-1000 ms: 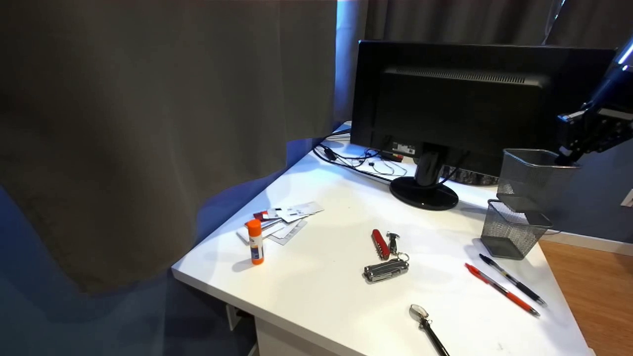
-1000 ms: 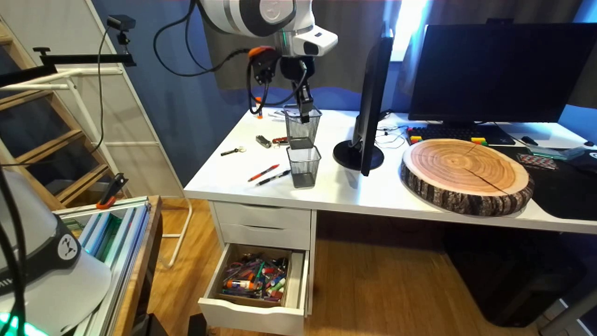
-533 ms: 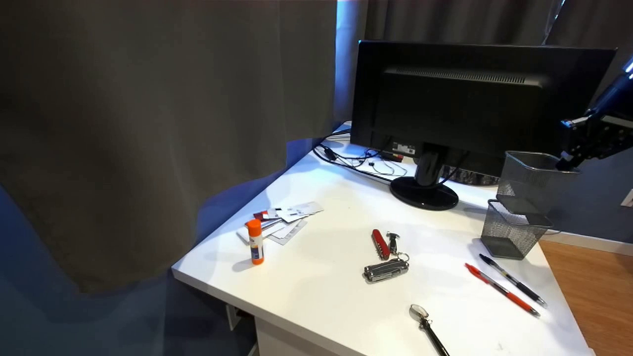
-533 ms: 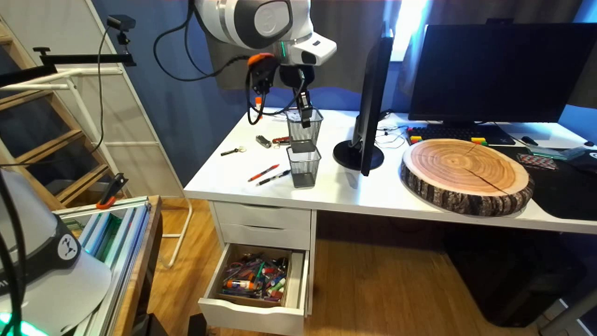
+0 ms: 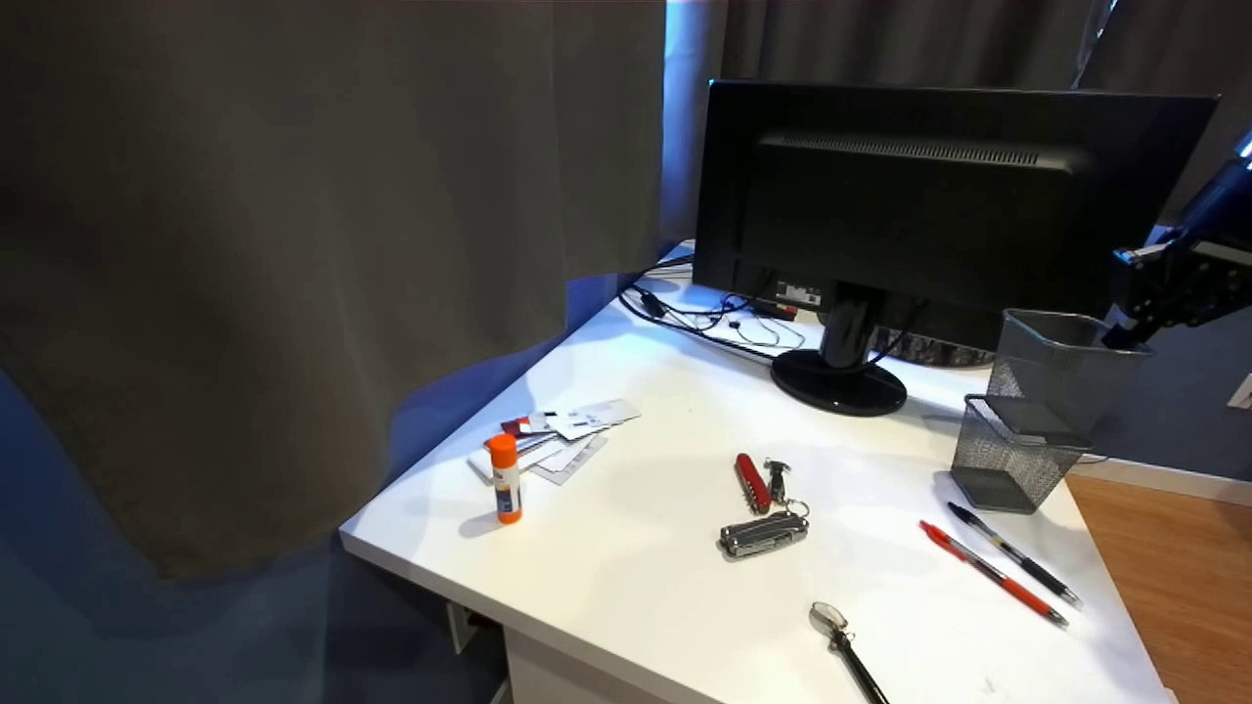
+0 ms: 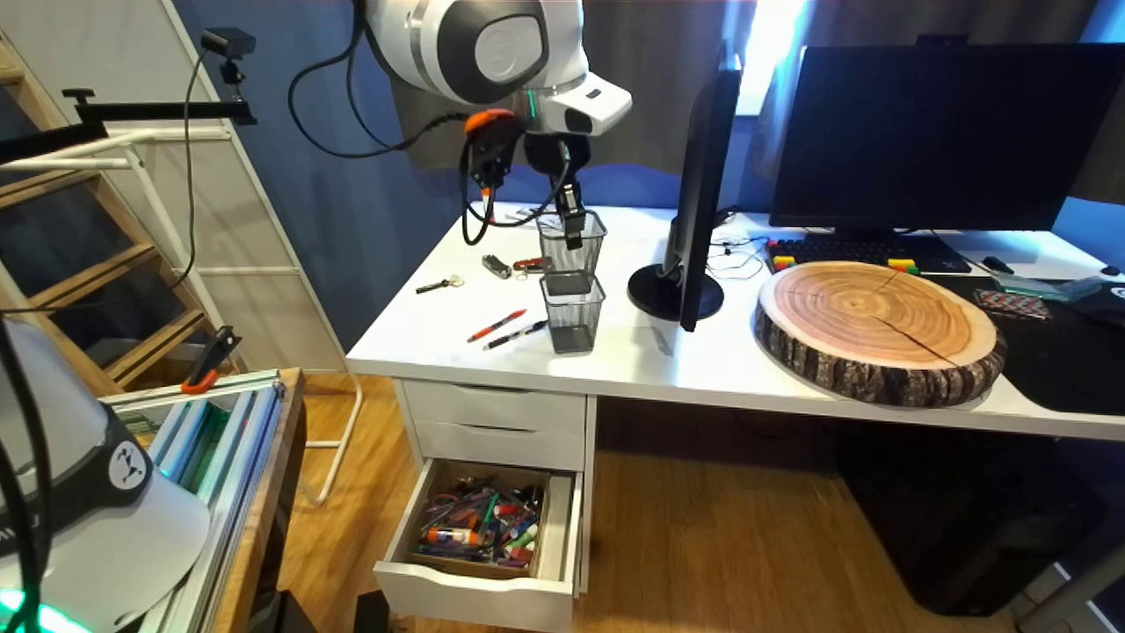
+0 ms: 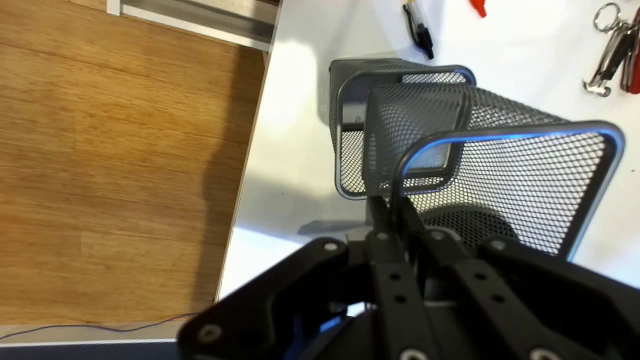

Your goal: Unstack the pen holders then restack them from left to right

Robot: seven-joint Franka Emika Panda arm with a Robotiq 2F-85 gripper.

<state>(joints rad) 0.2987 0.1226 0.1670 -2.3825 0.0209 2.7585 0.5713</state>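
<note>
Two dark grey mesh pen holders are in view. The lower pen holder (image 5: 998, 471) stands upright on the white desk near its edge, its opening facing up. Above it hangs the upper pen holder (image 5: 1061, 381), its rim pinched by my gripper (image 7: 393, 204), which is shut on one corner. In the wrist view the base of the held pen holder (image 7: 530, 170) overlaps part of the opening of the lower pen holder (image 7: 339, 150), offset to one side. Whether that base has entered the lower cup I cannot tell. In an exterior view the gripper (image 6: 574, 239) points down.
A monitor on a round black base (image 6: 675, 294) stands close beside the holders. A black pen (image 5: 1014, 554) and a red pen (image 5: 993, 574) lie near the lower cup. Multi-tools (image 5: 764, 535), a glue stick (image 5: 506, 479) and cards (image 5: 562, 440) are farther off. A drawer (image 6: 479, 580) hangs open below.
My gripper and the held pen holder have come down, closer to the lower one. The lower pen holder and the other desk items have not moved.
</note>
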